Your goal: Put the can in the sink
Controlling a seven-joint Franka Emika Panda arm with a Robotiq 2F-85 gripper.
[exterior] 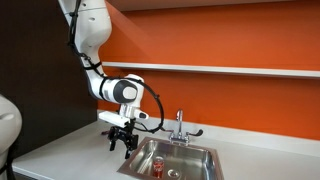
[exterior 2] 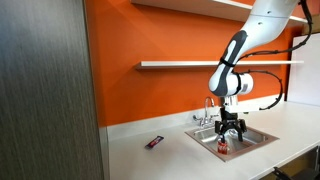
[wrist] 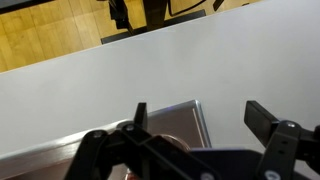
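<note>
a white tabletop (exterior 2: 180, 152) runs under an orange wall (exterior: 230, 35) with a white shelf (exterior: 230, 69) across it; a chrome faucet (exterior: 180, 124) stands at the back rim of the sink (exterior: 200, 149), and a flat dark marker-like thing (exterior 2: 155, 142) lies on the tabletop well apart from the basin, on the side away from the arm (exterior: 120, 90). nothing stands between the jaws and the basin. in the wrist view the dark body of the jaws fills the lower edge, only one corner of the sink (wrist: 185, 118) shows, and the can's reddish top rim shows just beyond the jaws. the can (exterior: 158, 167) is small and blurred in both exterior views; it stands upright inside the sink, near the front corner (exterior 2: 222, 148). the jaws hang released, the two fingers (wrist: 141, 116) well apart with only tabletop and basin corner between them, above the sink's edge, higher than the can and not touching it
</note>
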